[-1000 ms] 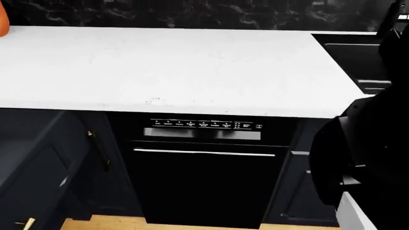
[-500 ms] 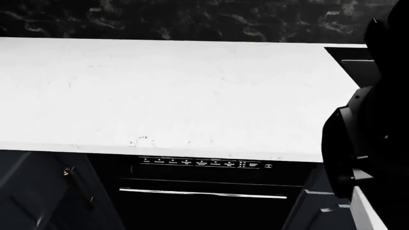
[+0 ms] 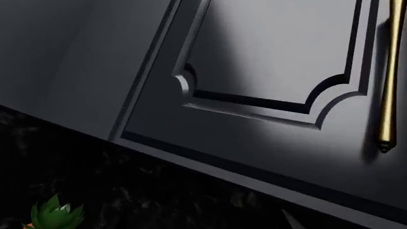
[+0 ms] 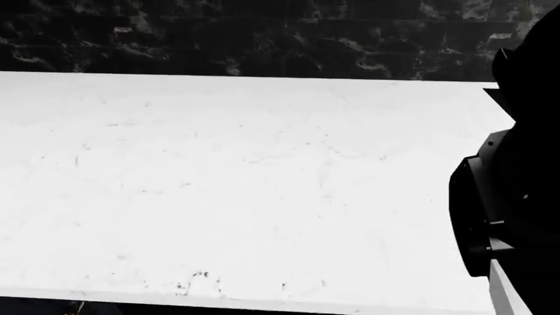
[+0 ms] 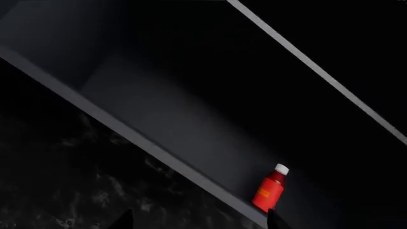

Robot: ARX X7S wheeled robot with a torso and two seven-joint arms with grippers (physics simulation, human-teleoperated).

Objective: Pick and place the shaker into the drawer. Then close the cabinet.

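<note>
On the left wrist view: a dark matte panelled door (image 3: 267, 62) fills most of the frame, w/ a slim brass handle (image 3: 388, 76) along one edge. Black marbled wall (image 3: 127, 191) runs beside the door. A green leafy tuft (image 3: 56, 215) shows at the frame edge, w/ a speck of orange under it. The left gripper isn't clearly seen, so spread or pressed together can't be told.

Head view: white worktop (image 4: 245, 190) takes up nearly the whole pic, w/ black marbled backsplash (image 4: 262, 39) behind it. The dark bulk of the right arm (image 4: 516, 184) blocks the right side. The shaker isn't visible, so its place, long axis and heading can't be told.

Vs 1 s ago: back then the glossy dishwasher, dark cabinet fronts, sink corner and an orange object at top left were in frame. 0.5 s ago the dishwasher's upper part and control strip, dark cabinet fronts and a bit of the sink corner were left. Now the worktop reaches almost to the bottom edge, so the view has moved forward.

Right wrist view: dark box-like recess (image 5: 190, 95) w/ a pale ledge (image 5: 127, 129) crossing diagonally. A red bottle (image 5: 269, 189) w/ white cap stands on it, upright relative to the ledge. The right gripper (image 5: 198, 223) shows two dark fingertips (image 5: 125, 221) spread well apart, nothing between them.
</note>
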